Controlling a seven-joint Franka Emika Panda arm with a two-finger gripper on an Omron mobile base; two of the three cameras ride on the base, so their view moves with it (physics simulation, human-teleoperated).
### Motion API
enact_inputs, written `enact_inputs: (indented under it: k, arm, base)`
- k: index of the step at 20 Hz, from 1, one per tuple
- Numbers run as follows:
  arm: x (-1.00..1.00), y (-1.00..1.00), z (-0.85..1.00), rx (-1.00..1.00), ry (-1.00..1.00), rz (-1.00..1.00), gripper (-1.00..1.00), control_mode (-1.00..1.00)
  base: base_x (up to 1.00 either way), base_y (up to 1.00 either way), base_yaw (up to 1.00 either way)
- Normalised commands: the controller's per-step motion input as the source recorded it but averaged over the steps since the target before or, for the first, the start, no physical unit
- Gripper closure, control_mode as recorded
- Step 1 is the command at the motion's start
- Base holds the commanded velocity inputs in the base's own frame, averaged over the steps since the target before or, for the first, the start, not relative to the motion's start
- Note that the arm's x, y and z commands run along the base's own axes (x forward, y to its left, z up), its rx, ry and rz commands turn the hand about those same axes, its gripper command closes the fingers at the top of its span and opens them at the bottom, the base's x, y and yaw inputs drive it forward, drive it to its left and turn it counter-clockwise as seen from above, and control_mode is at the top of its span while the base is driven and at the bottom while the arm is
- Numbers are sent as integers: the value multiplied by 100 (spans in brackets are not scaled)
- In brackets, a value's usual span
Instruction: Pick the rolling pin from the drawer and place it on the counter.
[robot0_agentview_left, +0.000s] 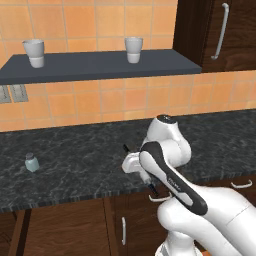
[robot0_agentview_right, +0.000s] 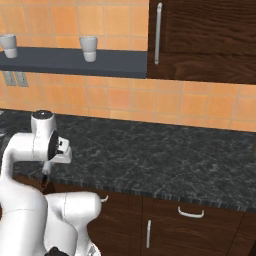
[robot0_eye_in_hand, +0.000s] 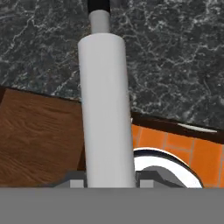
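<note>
At the bottom centre of the hand view the claw (robot0_eye_in_hand: 109, 181) clamps the rolling pin (robot0_eye_in_hand: 106, 109) around its barrel, a stiff, smooth cylinder (likely light, but apt to roll once released). Past the front edge, the worktop (robot0_eye_in_hand: 175, 57) offers bare speckled stone across the frame's top.
</note>
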Motion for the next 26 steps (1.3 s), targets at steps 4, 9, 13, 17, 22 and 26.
enact_inputs:
  k: [4,9,13,17,22,26]
  arm:
    - [100,-93,17,5,6,-11,100,-100]
    - [100,-68,-1,8,9,-1,100,-100]
    - [100,-49,-29,2,2,0,100,-100]
    - [70,-5,-43,-7,-1,0,100,-100]
    - [54,5,-25,-12,0,-2,100,-100]
    - [62,23,-15,-13,6,-5,100,-100]
  base:
    - [0,0,0]
    - [0,0,0]
    - [0,0,0]
    - [0,0,0]
    - [0,0,0]
    - [0,0,0]
